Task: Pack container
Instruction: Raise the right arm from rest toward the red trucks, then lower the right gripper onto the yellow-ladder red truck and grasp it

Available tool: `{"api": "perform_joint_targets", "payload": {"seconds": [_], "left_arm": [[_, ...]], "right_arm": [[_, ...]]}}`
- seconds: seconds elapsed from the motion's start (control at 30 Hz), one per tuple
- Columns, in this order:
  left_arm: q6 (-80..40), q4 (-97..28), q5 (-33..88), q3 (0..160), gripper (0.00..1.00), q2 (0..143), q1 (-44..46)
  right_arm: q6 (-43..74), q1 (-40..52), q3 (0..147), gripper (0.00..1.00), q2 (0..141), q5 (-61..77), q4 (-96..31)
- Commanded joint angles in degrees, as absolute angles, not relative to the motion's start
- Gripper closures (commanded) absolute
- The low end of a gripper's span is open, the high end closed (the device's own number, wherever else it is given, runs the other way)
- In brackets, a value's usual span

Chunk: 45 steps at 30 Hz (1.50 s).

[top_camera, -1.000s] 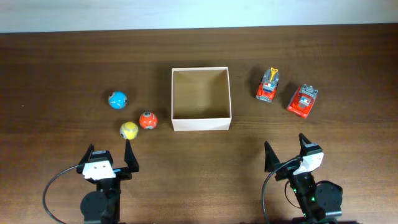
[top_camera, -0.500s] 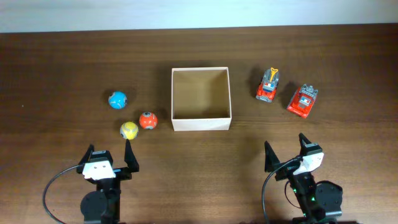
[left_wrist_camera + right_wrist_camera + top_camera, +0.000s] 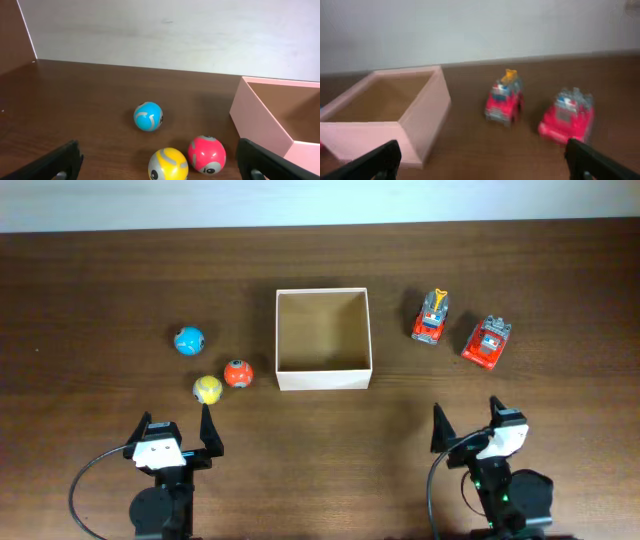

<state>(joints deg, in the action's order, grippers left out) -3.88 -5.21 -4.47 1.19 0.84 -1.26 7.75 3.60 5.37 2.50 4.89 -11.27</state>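
My left jaws and right jaws both stand spread, empty. The square cream-white cardboard box [image 3: 324, 380] lies ahead, between them.

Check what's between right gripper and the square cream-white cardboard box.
Nothing: the overhead view shows only bare brown wooden table between the right gripper and the square cream-white cardboard box.

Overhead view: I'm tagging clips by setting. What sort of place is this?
Probably a robot test bench: a brown table against a plain white wall, the left gripper and right gripper open at its near edge, and staged props such as the container and a blue ball.
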Motion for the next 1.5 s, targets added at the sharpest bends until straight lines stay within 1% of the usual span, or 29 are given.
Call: {"api": "perform_joint_targets", "payload": {"seconds": [0.0, 0.13, 0.27, 0.37, 0.47, 0.53, 0.6, 0.73, 0.9, 1.07, 1.2, 1.47], "left_arm": [[-3.0, -5.3, -3.8, 1.0, 0.01, 0.4, -1.4], [-3.0, -5.3, -3.8, 1.0, 0.01, 0.4, -1.4], [-3.0, -5.3, -3.8, 1.0, 0.01, 0.4, -1.4], [-3.0, -5.3, -3.8, 1.0, 0.01, 0.4, -1.4], [-3.0, -5.3, -3.8, 1.0, 0.01, 0.4, -1.4], [-3.0, -5.3, -3.8, 1.0, 0.01, 0.4, -1.4], [-3.0, -5.3, -3.8, 1.0, 0.01, 0.4, -1.4], [-3.0, -5.3, -3.8, 1.0, 0.01, 0.4, -1.4], [-3.0, -5.3, -3.8, 1.0, 0.01, 0.4, -1.4], [-3.0, -5.3, -3.8, 1.0, 0.01, 0.4, -1.4], [-3.0, -5.3, -3.8, 1.0, 0.01, 0.4, -1.4], [-3.0, -5.3, -3.8, 1.0, 0.01, 0.4, -1.4]], "right_arm": [[8.6, 4.1, 15.4, 0.01, 7.9, 1.3, -16.6], [8.6, 4.1, 28.8, 0.01, 21.2, 0.8, -24.7], [8.6, 4.1, 45.7, 0.01, 39.1, 1.4, -35.7], [8.6, 4.1, 62.5, 0.01, 56.6, 5.5, -47.0], [8.6, 4.1, 74.0, 0.01, 69.1, 11.0, -51.5], [8.6, 4.1, 78.0, 0.01, 75.3, 14.4, -52.1], [8.2, 4.1, 80.5, 0.02, 81.4, 17.4, -50.5], [9.2, 4.1, 81.7, 0.01, 90.8, 17.3, -45.1], [15.5, 4.1, 81.7, 0.01, 98.2, 10.7, -41.3], [18.7, 4.1, 81.7, 0.01, 102.0, 3.3, -39.2], [18.8, 4.1, 81.7, 0.01, 103.4, 0.1, -36.8], [18.8, 4.1, 81.7, 0.0, 106.8, -1.5, -31.1]]}}
